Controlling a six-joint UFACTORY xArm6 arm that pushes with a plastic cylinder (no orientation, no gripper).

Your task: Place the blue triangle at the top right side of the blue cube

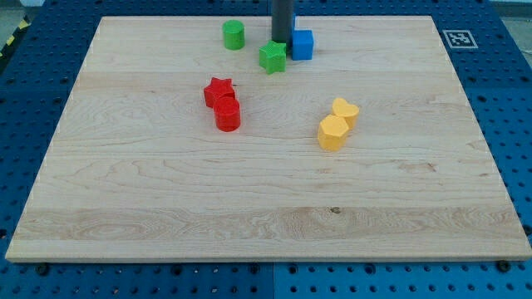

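Roughly, scene: a wooden table (266,208) with small coloured blocks on it, seen from one camera
Rod: the dark rod comes down from the view's top, and my tip (281,43) sits close to the table's top edge
Hand: no hand on this arm, only the rod, so nothing spreads or pinches
Blue cube: the blue cube (302,44) stands just to the view's right of my tip, touching it or nearly so
Blue triangle: a blue edge of it shows just behind the rod, above the cube's top left; the rod hides most of it
Green blocks: a green star-like block (272,57) lies just below and left of my tip, and a green cylinder (233,34) sits further to the view's left
Red blocks: a red star (219,90) and a red cylinder (228,115) touch each other left of centre
Yellow blocks: a yellow heart (345,110) and a yellow hexagon block (332,132) touch each other right of centre
Progress: judged unfinished or unprovable, since no blue triangle shows at the cube's top right
Left to do: push the triangle up and right of the cube
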